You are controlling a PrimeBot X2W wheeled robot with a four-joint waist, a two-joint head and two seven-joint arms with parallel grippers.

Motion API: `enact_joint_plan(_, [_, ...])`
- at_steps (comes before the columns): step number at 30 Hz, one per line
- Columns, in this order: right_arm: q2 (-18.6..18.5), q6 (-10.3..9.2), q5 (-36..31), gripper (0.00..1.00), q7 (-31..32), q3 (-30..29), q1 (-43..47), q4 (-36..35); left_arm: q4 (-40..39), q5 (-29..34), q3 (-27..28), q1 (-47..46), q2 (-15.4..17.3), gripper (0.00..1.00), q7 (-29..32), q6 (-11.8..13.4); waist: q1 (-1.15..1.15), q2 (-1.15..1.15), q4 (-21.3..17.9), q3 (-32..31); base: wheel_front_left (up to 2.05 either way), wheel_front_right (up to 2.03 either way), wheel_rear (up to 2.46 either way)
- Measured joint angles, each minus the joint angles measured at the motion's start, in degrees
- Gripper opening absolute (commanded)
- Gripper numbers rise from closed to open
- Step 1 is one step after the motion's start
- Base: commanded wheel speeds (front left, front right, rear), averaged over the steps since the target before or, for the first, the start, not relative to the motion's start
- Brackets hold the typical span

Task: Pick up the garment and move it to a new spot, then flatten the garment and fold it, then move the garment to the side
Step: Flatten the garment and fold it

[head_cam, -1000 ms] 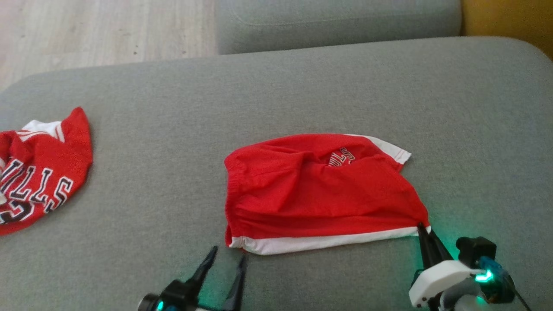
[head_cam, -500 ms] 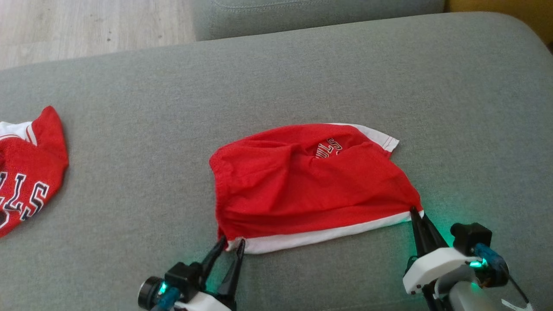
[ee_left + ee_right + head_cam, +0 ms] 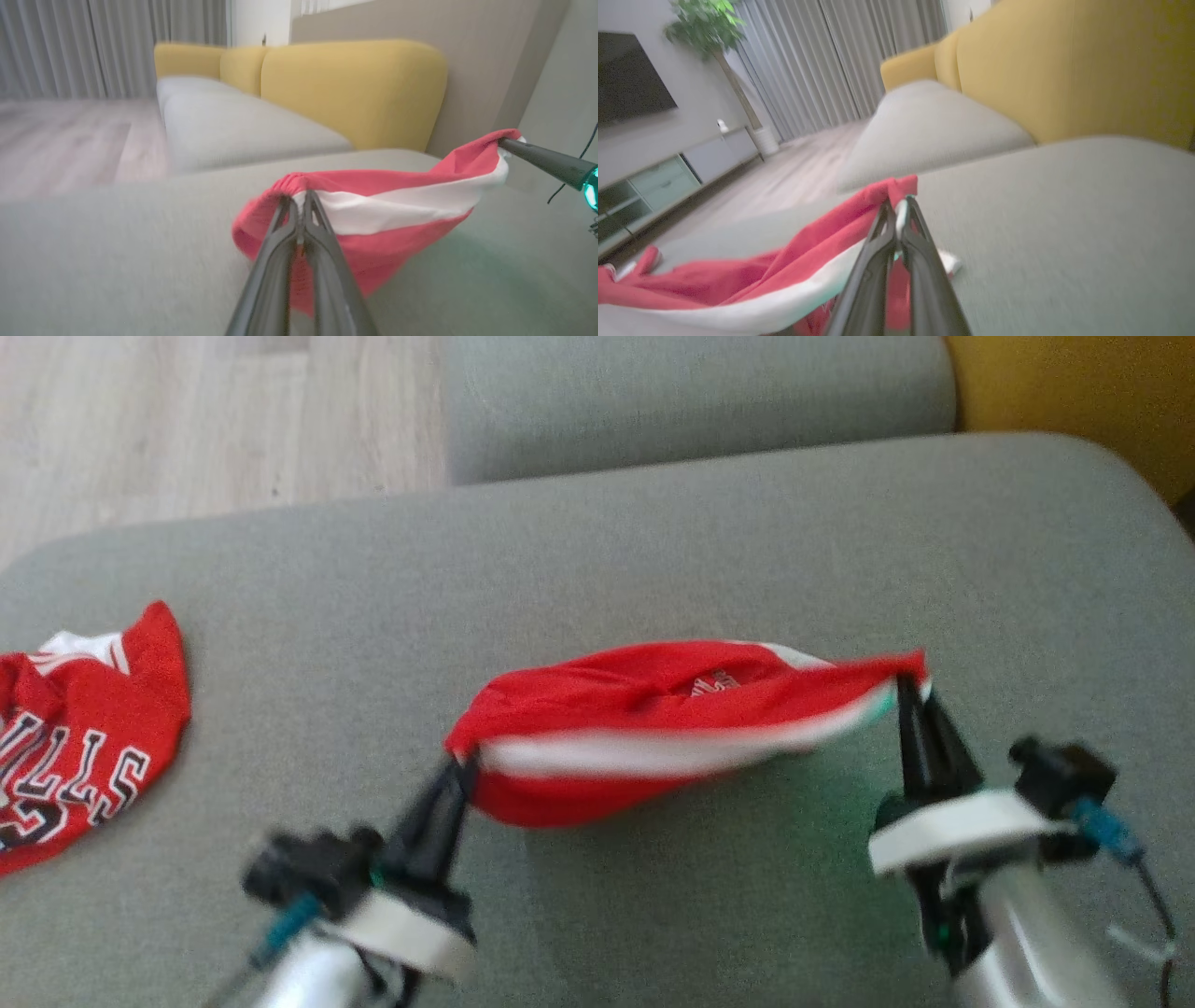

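Grey sofa seat (image 3: 653, 541) spans the head view, with wooden floor (image 3: 215, 420) beyond its far left corner and yellow backrests (image 3: 350, 88) behind it in the left wrist view. Over the middle of the seat the garment (image 3: 653, 695), red shorts with a white band and some lettering, is strung between both arms. Its white-banded edge is raised and taut while the red cloth below sags toward the cushion; whether the sag touches the seat cannot be told. Well apart, at the seat's left edge, a second red garment (image 3: 84, 737) with white lettering lies crumpled. By the gathered waistband the left end effector (image 3: 459, 767) is closed on the shorts' corner, fingers pinched together. The right end effector (image 3: 904, 683) is likewise clamped on the opposite corner, held slightly higher.
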Motion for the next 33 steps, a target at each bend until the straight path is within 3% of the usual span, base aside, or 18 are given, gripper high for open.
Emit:
enact_joint_plan(5, [-0.4,0.00,6.9,0.00,0.0,0.1,-8.3,-4.2,-5.8,-1.3,0.5,-11.0,5.7,0.00,0.0,0.0,0.00,0.00,0.6,-3.8,0.00,0.00,0.00])
enact_joint_plan(9, [-2.9,0.00,12.5,0.00,1.2,0.4,-16.3,-6.6,-7.3,-5.3,-2.0,-20.1,9.0,0.00,0.0,0.0,0.00,0.00,1.3,-5.9,0.00,0.00,0.00])
enact_joint_plan(14, [-5.3,0.00,13.8,0.00,4.2,1.2,-24.4,-7.8,-5.8,-8.0,-5.9,-28.5,13.1,0.00,1.0,0.0,0.00,0.00,1.3,-4.9,0.00,0.00,0.00])
enact_joint_plan(19, [-5.4,0.00,11.3,0.00,4.7,2.8,-31.8,-3.0,1.1,-10.6,-6.5,-35.3,12.6,0.00,1.3,0.0,0.01,0.00,1.0,-1.6,0.00,0.00,0.00])
enact_joint_plan(24, [-5.4,0.00,6.4,0.00,1.4,1.0,-44.3,5.9,8.8,-8.6,-5.1,-44.5,10.0,0.00,0.4,0.4,0.02,0.00,0.7,3.3,0.00,0.00,0.00])
enact_joint_plan(30, [-5.3,0.00,4.4,0.00,0.2,-1.8,-56.7,9.3,10.4,-5.5,-0.2,-55.3,6.6,0.00,-0.1,1.0,0.03,0.00,0.7,8.4,0.00,0.00,0.00])
enact_joint_plan(33, [-4.9,0.00,4.3,0.00,0.0,-4.2,-57.4,9.1,9.7,-4.4,2.5,-55.6,4.7,0.00,-0.1,1.0,0.03,0.00,0.7,10.1,0.00,0.00,0.00])
